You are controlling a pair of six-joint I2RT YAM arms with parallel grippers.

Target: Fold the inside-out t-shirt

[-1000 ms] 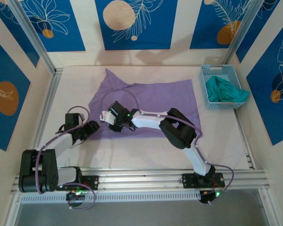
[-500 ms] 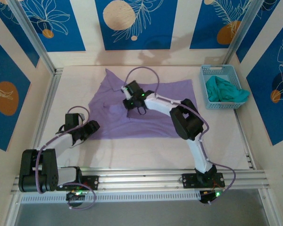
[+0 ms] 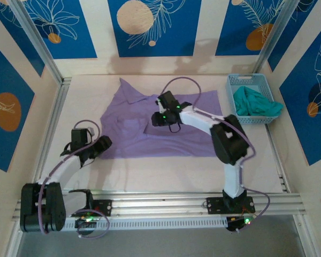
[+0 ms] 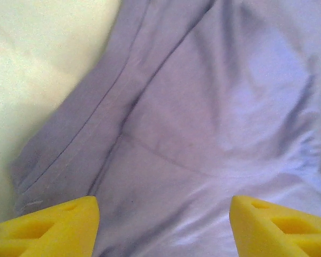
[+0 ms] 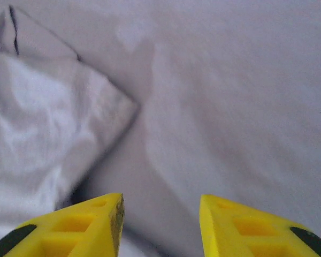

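White bench (image 3: 150, 174) between blue-patterned walls (image 3: 75, 32). At the shirt's near-left hem the left tool (image 3: 101, 144) hovers wide and empty, likely lining up a grasp. The lavender shirt (image 3: 195, 131) lies mid-bench, mostly flat, one flap (image 5: 43, 123) doubled over. Above its middle the right tool (image 3: 157, 120) stands part-open, seemingly gripping nothing.

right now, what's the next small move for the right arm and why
Probably lift the right gripper clear of the t-shirt: its jaws stand open with nothing between them, and the folded flap lies on the cloth beside it.
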